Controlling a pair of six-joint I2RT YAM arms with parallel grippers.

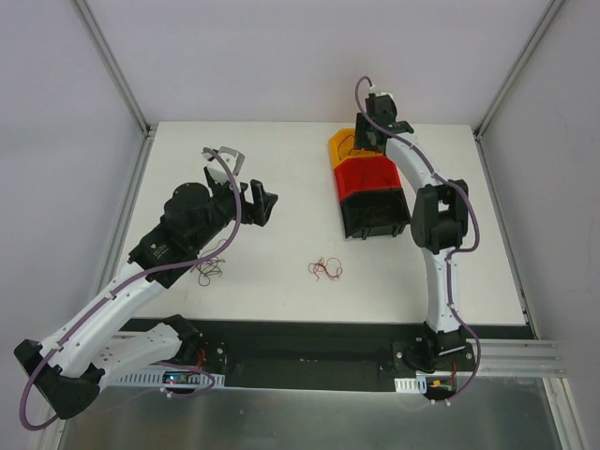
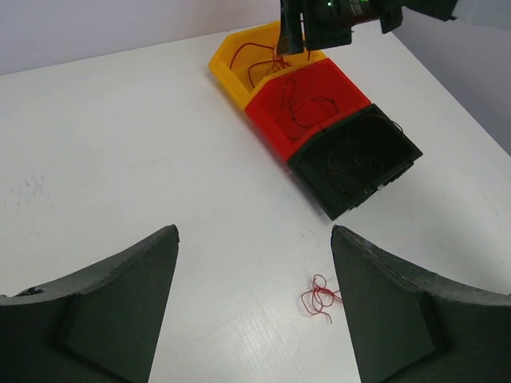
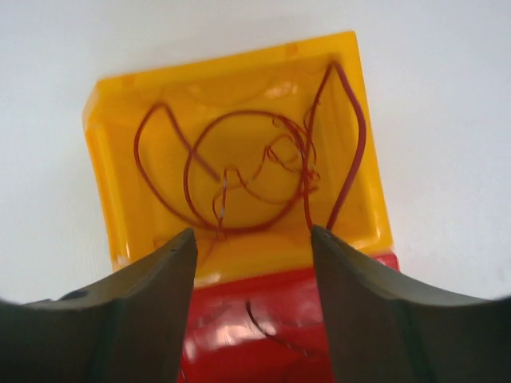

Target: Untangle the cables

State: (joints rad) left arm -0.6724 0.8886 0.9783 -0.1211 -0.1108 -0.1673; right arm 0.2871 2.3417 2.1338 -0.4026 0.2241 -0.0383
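Our left pincer [image 2: 254, 238] is wide open and empty above the tabletop [image 2: 120, 144]. A small tangle of red cables [image 2: 321, 297] lies near it. Farther off, our right pincer [image 3: 253, 233] hangs open, empty, over more in the yellow bin [image 3: 239, 65].

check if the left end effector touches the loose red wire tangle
Apart. Top external view shows bare white table between the left end effector and the red wire tangle.

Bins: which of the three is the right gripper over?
The yellow bin, farthest in the row: the open right gripper hangs above its wires. The red bin and black bin lie nearer.
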